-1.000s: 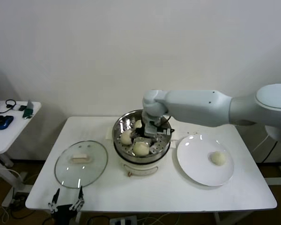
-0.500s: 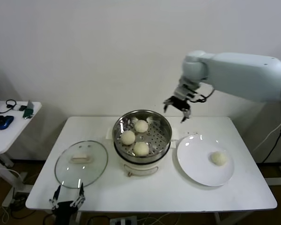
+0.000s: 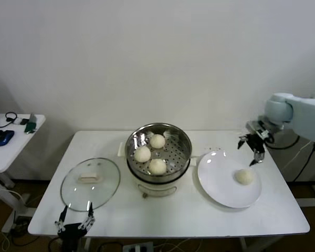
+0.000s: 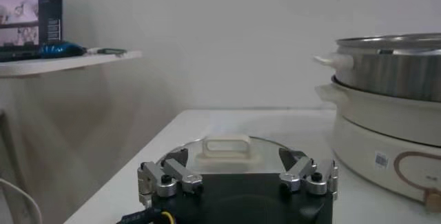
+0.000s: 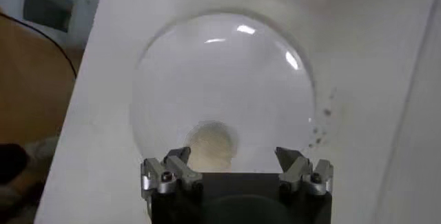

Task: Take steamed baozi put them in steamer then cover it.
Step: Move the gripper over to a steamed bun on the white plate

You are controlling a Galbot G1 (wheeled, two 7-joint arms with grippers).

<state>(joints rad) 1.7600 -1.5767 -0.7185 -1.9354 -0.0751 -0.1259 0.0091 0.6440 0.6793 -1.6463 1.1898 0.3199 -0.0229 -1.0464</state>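
My right gripper (image 3: 252, 149) hangs above the far right edge of the white plate (image 3: 220, 181), fingers spread wide, nothing between them. From my right wrist the plate (image 5: 227, 80) fills the view below, and one steamed bun (image 5: 211, 144) sits on it just ahead of my open fingers (image 5: 173, 170). In the head view that same bun (image 3: 244, 177) lies on the right half of the plate, a little nearer to me than the gripper, not touched.

Steamer (image 3: 158, 160): shiny steel pot on its white base, middle of the white table (image 3: 173, 215), just left of the plate. Three buns rest on the perforated tray inside: one at the back (image 3: 157, 141), one at the left (image 3: 143, 154), one at the front (image 3: 157, 166). Pot is uncovered.

Glass lid (image 3: 91, 182) lies flat on the table left of the steamer, cream handle (image 3: 89, 177) up.

My left gripper (image 3: 73, 226) is parked low at the table's near edge, just in front of the lid, fingers released and empty. From my left wrist the lid's handle (image 4: 224, 145) shows between the open fingers (image 4: 165, 178), farther off, with the steamer (image 4: 389, 101) off to the right.

Small side table (image 3: 10, 142) with dark items stands off to the left.
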